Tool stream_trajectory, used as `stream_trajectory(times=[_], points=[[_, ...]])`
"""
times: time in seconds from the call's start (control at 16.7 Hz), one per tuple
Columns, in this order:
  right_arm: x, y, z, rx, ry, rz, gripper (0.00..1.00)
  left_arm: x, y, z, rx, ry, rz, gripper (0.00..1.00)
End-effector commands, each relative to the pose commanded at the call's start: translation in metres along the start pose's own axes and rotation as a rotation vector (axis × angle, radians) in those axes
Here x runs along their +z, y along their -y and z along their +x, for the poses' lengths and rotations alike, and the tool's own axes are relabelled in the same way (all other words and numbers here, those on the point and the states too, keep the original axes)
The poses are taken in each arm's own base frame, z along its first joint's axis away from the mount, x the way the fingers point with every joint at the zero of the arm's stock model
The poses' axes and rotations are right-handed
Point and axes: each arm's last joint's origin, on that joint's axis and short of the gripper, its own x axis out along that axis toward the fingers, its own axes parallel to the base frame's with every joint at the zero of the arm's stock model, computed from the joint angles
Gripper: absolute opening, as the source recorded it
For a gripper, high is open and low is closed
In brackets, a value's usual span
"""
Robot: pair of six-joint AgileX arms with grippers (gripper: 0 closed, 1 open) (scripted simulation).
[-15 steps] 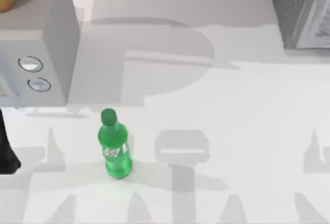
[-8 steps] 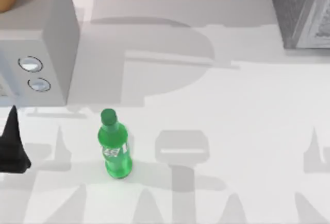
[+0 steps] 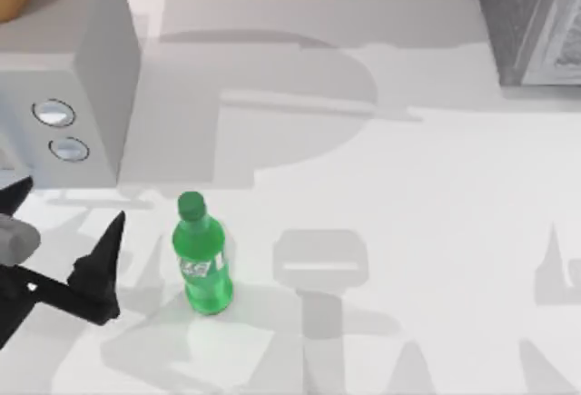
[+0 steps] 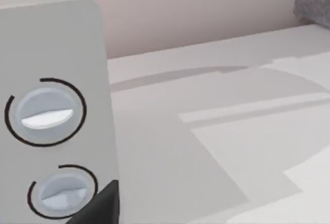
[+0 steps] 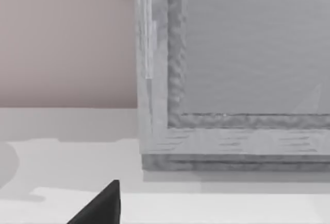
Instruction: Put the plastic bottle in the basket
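My left gripper (image 3: 68,222), fingers spread wide, hovers at the table's (image 3: 436,232) left edge beside the upright plastic bottle (image 3: 201,259), apart from it, below a grey two-knob appliance (image 3: 64,77).

A grey box with two round knobs (image 3: 54,113) stands at the bench's (image 3: 408,168) far left corner; a grey speckled box (image 3: 531,18) occupies its far right corner.
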Motion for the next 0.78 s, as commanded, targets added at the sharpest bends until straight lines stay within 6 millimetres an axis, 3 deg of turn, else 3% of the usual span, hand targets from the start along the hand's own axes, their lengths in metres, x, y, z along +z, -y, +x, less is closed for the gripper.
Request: stream_trajectory(times=[0.3, 0.78], points=[[0.000, 0.000, 0.000, 0.000, 0.000, 0.000, 1.00, -0.021, 0.012, 0.011, -0.195, -0.041, 0.021, 1.00], [0.000, 0.000, 0.000, 0.000, 0.000, 0.000, 1.00, -0.041, 0.026, 0.011, -0.388, -0.077, 0.037, 1.00]])
